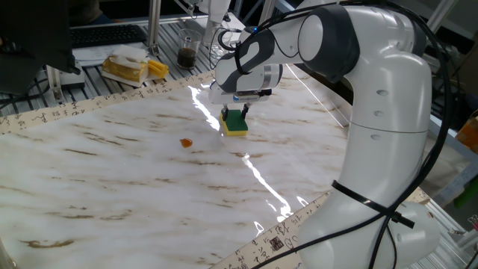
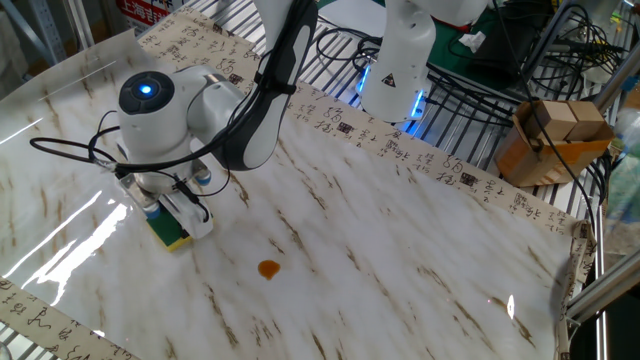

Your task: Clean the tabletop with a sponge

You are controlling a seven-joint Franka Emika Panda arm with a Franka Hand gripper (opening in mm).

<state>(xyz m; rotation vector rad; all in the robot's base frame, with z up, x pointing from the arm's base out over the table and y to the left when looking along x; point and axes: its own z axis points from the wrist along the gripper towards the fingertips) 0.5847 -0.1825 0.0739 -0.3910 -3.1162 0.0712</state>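
The sponge (image 1: 235, 124), green top over yellow foam, lies on the white marble-patterned tabletop (image 1: 134, 187) near its far edge. My gripper (image 1: 236, 113) points straight down over it, with a finger on each side of the sponge. In the other fixed view the sponge (image 2: 170, 230) shows under the gripper (image 2: 172, 212) at the left of the tabletop (image 2: 400, 260). A small orange stain (image 1: 185, 142) lies left of the sponge, and it also shows in the other fixed view (image 2: 268, 268), to the right of the sponge there.
A pale yellow lump in clear wrapping (image 1: 127, 69) and a glass with dark contents (image 1: 187, 54) stand on the grey slatted bench behind the tabletop. The arm's base (image 2: 400, 60) stands at the right edge. A cardboard box (image 2: 555, 135) sits at the right.
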